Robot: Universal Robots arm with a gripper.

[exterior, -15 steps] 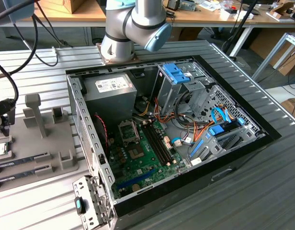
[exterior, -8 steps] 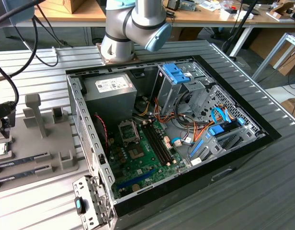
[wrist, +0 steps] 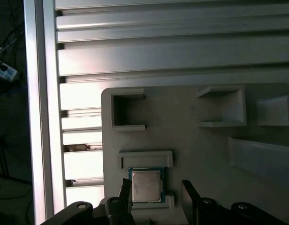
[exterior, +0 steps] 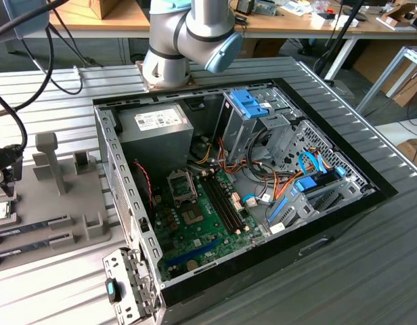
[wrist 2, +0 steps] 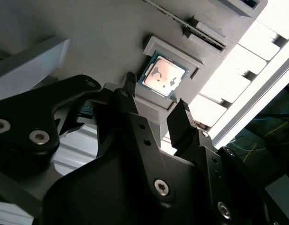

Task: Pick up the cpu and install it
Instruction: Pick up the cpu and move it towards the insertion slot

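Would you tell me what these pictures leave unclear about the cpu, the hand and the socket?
- Both wrist views: whether the open hand touches the cpu or hangs above it; neither view shows the depth.
- Exterior view: whether the socket on the green board is open; it is too small to tell.
- Exterior view: the grey tray is cut off by the exterior view's left edge.

A silver-grey arm [exterior: 169, 47] with pale blue joint caps [exterior: 222, 53] carries black angular jaws studded with silver screws [wrist 2: 161, 187].
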